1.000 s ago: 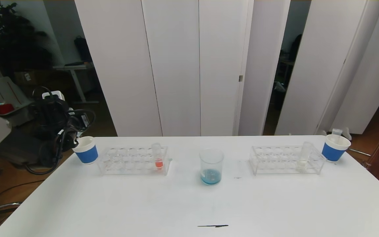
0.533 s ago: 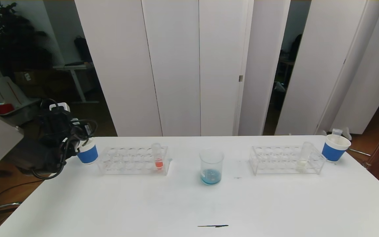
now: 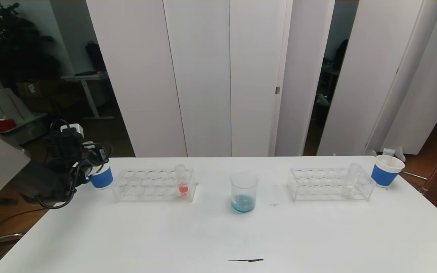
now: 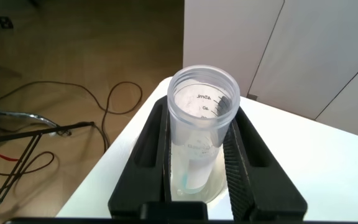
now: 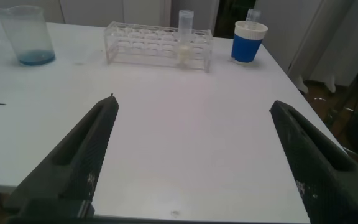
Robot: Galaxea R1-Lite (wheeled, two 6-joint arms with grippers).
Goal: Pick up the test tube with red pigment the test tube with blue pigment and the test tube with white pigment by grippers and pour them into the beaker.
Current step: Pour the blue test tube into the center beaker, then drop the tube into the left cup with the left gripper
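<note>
My left gripper [image 3: 91, 165] is at the table's far left corner, shut on the test tube with blue pigment [image 4: 202, 102]. The tube is clear, with only a blue trace near its bottom, and its lower end hangs inside a blue paper cup [image 3: 102, 178]. The beaker [image 3: 244, 192] stands mid-table with blue liquid in it. The test tube with red pigment [image 3: 182, 180] stands in the left rack [image 3: 152, 185]. The test tube with white pigment [image 3: 350, 181] stands in the right rack [image 3: 330, 184]. My right gripper [image 5: 193, 103] is open over the table's near right part, out of the head view.
A second blue paper cup [image 3: 386, 170] with a clear tube in it stands at the far right corner. A short dark streak [image 3: 245, 260] marks the table near its front edge. White panels rise behind the table, and cables lie on the floor at the left.
My left gripper has come down and slightly rightward onto the left paper cup, carrying the tube with it. Nothing else has moved.
</note>
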